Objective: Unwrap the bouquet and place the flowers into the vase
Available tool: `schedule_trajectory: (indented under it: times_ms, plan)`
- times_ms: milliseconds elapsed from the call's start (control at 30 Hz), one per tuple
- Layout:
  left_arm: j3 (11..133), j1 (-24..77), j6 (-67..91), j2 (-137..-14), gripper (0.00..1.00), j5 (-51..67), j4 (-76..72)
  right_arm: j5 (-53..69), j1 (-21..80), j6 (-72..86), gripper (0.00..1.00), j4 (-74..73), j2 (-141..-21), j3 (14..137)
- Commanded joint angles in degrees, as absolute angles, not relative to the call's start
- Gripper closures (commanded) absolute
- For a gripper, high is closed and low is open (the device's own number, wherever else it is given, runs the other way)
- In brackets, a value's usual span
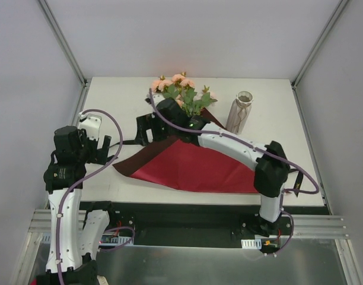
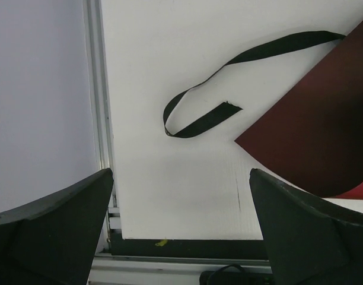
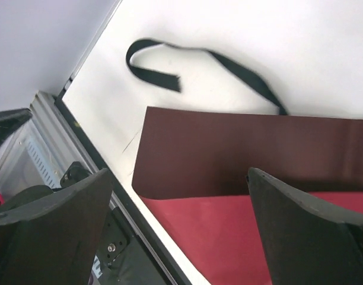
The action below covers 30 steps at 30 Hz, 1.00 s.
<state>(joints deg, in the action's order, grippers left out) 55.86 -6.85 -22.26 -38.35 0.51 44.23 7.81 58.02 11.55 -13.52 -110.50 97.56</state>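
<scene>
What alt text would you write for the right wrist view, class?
The right gripper, open, hangs over the dark red paper, its brighter red side showing, on the white table; a loose black ribbon curls beyond it.

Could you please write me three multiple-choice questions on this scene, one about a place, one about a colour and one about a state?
1. In the top view, where does the vase stand relative to the flowers?
A. to their left
B. to their right
C. among them, hidden by leaves

2. What colour is the ribbon?
A. white
B. black
C. gold

3. How is the left gripper?
A. open and empty
B. shut on the ribbon
C. shut on a stem

Answers:
1 B: the vase stands apart, right of the flowers.
2 B: a black strip lies looped on the white table.
3 A: its jaws stand wide apart with nothing between them.
</scene>
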Motion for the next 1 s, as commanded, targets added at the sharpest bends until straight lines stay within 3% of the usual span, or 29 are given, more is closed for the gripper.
schedule_trajectory:
  times_ms: [0,167,200,333,600,800,967]
  plan:
    - [61.4,-7.1,-23.5,-41.6,0.01,6.6,46.2,4.0,53.1,8.6,0.00,-15.9,-96.3,95.3]
    - [63.8,-6.5,-26.9,-47.7,0.01,27.7,50.6,-3.3,46.9,7.7,0.03,-19.9,-85.4,87.2]
    - [63.0,-5.5,-26.9,-51.4,0.01,29.7,50.6,-4.4,44.9,7.0,0.12,-20.9,-84.0,86.1]
    - [61.6,8.0,-28.6,-63.9,0.01,28.8,50.4,-11.0,42.7,2.6,0.26,-23.6,-76.1,79.3]
    - [73.6,13.0,-29.2,-92.3,0.01,37.4,46.5,-13.5,41.0,3.3,0.28,-25.6,-64.5,67.5]
    - [83.0,15.0,-30.3,-105.0,0.01,42.8,47.1,-13.6,39.5,4.5,0.28,-27.5,-59.1,65.0]
    - [86.5,19.4,-31.6,-112.4,0.10,40.8,47.4,-12.3,37.6,5.1,0.28,-28.2,-58.4,64.2]
